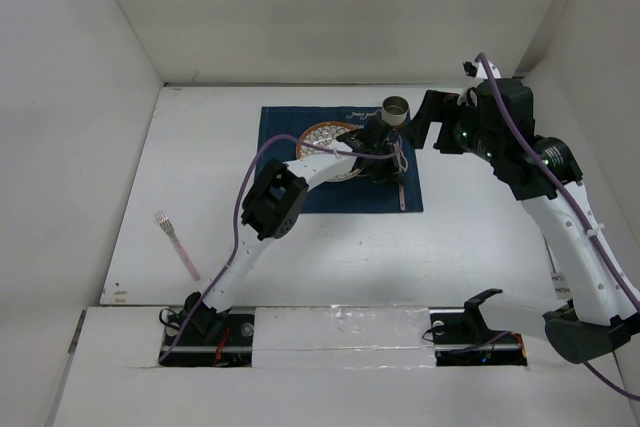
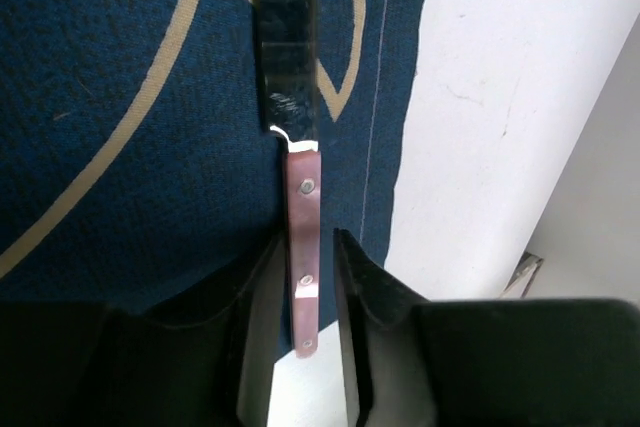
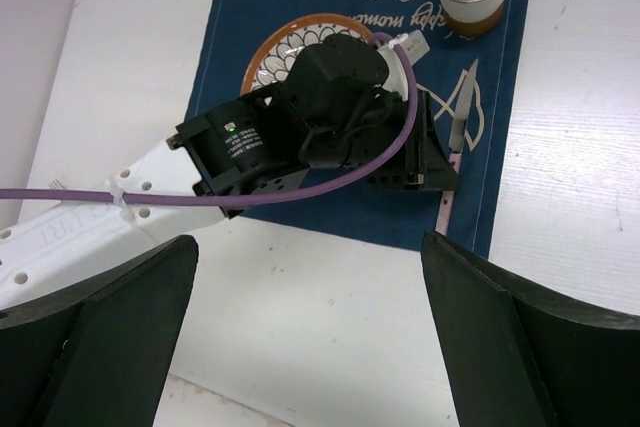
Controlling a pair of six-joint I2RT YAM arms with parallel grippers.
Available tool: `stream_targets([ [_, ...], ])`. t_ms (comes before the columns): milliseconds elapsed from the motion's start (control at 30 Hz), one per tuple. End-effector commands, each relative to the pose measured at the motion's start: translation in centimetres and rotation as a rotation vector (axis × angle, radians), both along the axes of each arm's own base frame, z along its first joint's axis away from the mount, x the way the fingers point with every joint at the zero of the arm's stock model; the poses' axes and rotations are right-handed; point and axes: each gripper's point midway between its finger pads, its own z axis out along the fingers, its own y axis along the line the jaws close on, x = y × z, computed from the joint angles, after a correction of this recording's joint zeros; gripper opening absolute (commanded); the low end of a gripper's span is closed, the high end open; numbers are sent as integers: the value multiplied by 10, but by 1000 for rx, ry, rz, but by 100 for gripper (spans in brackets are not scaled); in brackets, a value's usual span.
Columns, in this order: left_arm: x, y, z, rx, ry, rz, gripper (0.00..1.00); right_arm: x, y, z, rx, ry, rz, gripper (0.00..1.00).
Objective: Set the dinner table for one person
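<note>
Worktop (image 1: 470, 237), a plain white dinner table, is filling the overhead view between white walls, with both arms reaching over it from the near edge. A navy placemat (image 1: 285, 127) is lying at the middle of the far half. A patterned plate (image 1: 322, 135) with an orange rim is sitting on the placemat and is partly hidden by the left arm. A metal cup (image 1: 396, 107) is standing upright on the far right corner of the placemat. A knife (image 1: 401, 195) with a pink riveted handle is lying flat along the right side of the placemat, just right of the plate. Its blade is pointing toward the far wall.

The left gripper (image 1: 385, 169) is hanging low over the knife. In the left wrist view its jaws are standing only slightly apart, one on either side of the handle, with a thin gap showing on each side. The right gripper (image 1: 428, 122) is hovering just right of the cup, above the placemat's right edge. Its jaws are spread wide with nothing between them.

A fork (image 1: 176, 244) with a pink handle is lying on the bare worktop at the left, well apart from the placemat.
</note>
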Motion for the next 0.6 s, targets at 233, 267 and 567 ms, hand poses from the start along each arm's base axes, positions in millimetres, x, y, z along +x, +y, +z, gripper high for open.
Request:
stream_targets([
  [233, 1, -1, 49, -51, -67, 0, 54, 0, 5, 14, 35, -46, 15, 99],
  [267, -2, 0, 55, -60, -66, -6, 57, 0, 5, 14, 35, -46, 15, 99],
  [567, -4, 68, 144, 41, -174, 142, 100, -4, 1, 27, 39, -89, 10, 100],
])
